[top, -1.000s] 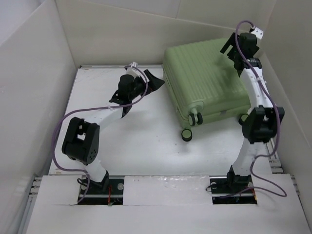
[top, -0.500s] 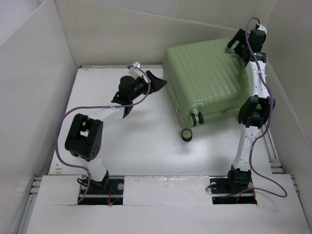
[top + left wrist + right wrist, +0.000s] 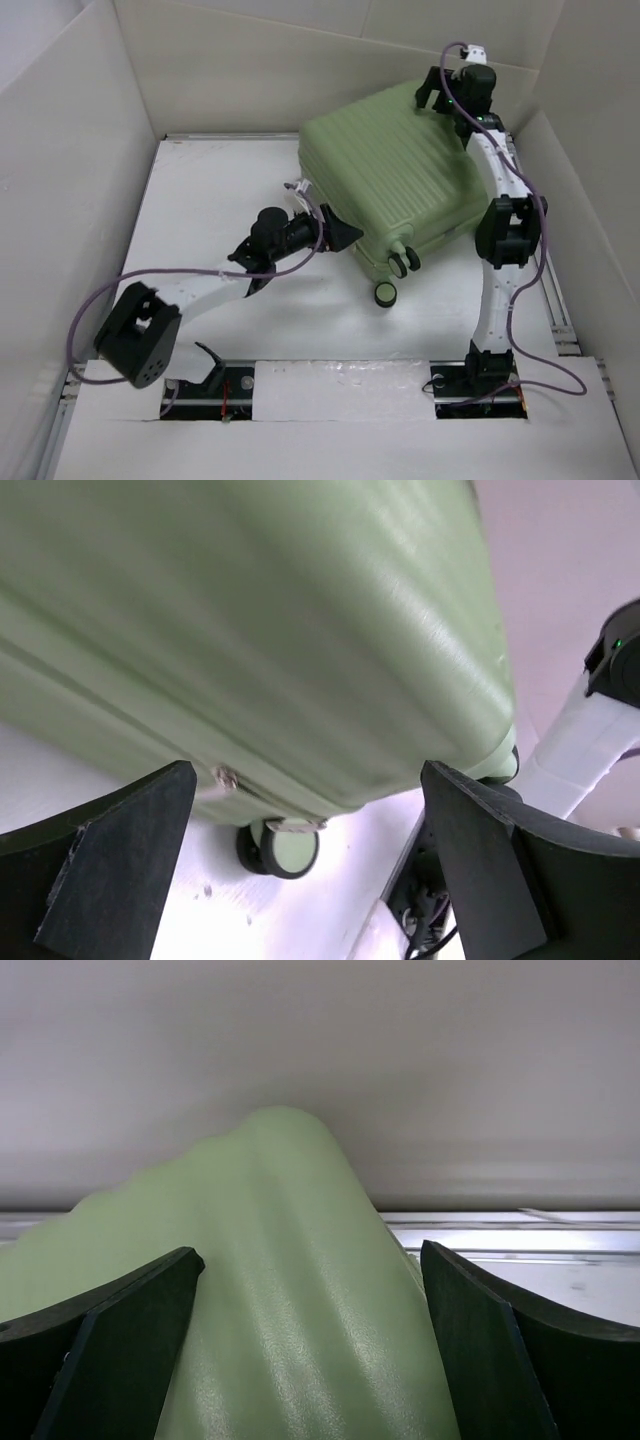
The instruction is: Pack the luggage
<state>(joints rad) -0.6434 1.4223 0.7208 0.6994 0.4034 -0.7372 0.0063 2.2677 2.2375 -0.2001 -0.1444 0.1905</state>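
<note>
The pale green ribbed suitcase [image 3: 390, 170] lies closed and angled at the back right of the table, its caster wheels [image 3: 385, 293] toward me. My left gripper [image 3: 345, 235] is open at the suitcase's near left corner. In the left wrist view the shell [image 3: 250, 630] fills the space above the open fingers, with a wheel [image 3: 280, 847] below. My right gripper [image 3: 435, 92] is open above the suitcase's far right corner. In the right wrist view the ribbed shell [image 3: 290, 1310] lies between the spread fingers. The lining is hidden.
White walls [image 3: 250, 70] enclose the table on the left, back and right. The right wall stands close to the right arm [image 3: 505, 230]. The bare white table surface [image 3: 220, 200] stretches left of the suitcase. The arm bases sit at the near edge.
The suitcase has shifted left and turned. My left gripper moved toward me and right to the near left corner. My right gripper moved left over the far corner.
</note>
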